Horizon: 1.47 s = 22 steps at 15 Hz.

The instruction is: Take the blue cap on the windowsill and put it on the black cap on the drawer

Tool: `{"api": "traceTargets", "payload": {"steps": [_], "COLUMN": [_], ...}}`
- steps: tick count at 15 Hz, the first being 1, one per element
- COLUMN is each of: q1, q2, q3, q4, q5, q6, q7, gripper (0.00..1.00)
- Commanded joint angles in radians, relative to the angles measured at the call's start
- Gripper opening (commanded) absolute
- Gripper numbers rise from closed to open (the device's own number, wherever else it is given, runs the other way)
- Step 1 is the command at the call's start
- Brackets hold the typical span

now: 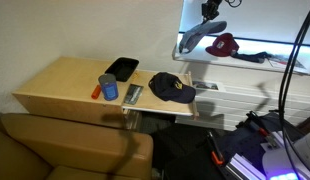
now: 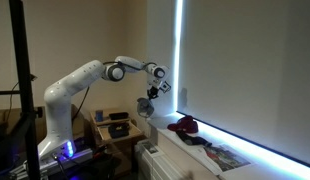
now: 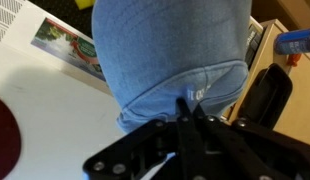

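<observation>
The blue cap (image 1: 202,34) hangs from my gripper (image 1: 208,14) above the near end of the white windowsill (image 1: 255,60). In the wrist view the pale blue cap (image 3: 175,50) fills the upper middle, and my gripper (image 3: 188,112) is shut on the front of its crown, by the brim. In an exterior view the cap (image 2: 147,104) dangles below the gripper (image 2: 153,92). The black cap (image 1: 172,88) lies on the light-wood drawer top (image 1: 65,85), near its right end, below and left of the held cap.
A maroon cap (image 1: 224,45) and papers lie on the windowsill. A black tray (image 1: 122,68), a blue cup (image 1: 109,88), an orange item (image 1: 97,92) and a booklet or card (image 1: 132,94) lie on the drawer. A brown sofa (image 1: 65,145) stands in front.
</observation>
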Motion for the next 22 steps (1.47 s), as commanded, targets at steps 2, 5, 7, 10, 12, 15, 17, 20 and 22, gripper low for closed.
{"api": "traceTargets", "payload": {"steps": [2,5,7,10,12,15,17,20,22], "q1": [-0.024,-0.027,-0.017,-0.010,-0.023,-0.014,0.005,0.060,0.100], "q2": [-0.177,-0.256,-0.321,-0.451,-0.547,-0.687,-0.774,-0.761,-0.684], "q3": [0.057,0.073,0.061,0.043,0.057,0.047,0.023,-0.041,-0.072], "q4": [-0.272,-0.396,-0.478,-0.604,-0.685,-0.801,-0.889,-0.860,-0.798], "q5": [0.101,0.170,0.151,0.140,0.202,0.346,0.458,0.488,0.383], "q6": [0.199,0.342,0.417,0.538,0.640,0.745,0.784,0.737,0.693], "q7": [-0.173,-0.302,-0.415,-0.512,-0.529,-0.573,-0.588,-0.494,-0.364], "gripper": [0.01,0.01,0.01,0.01,0.01,0.01,0.01,0.01,0.01]}}
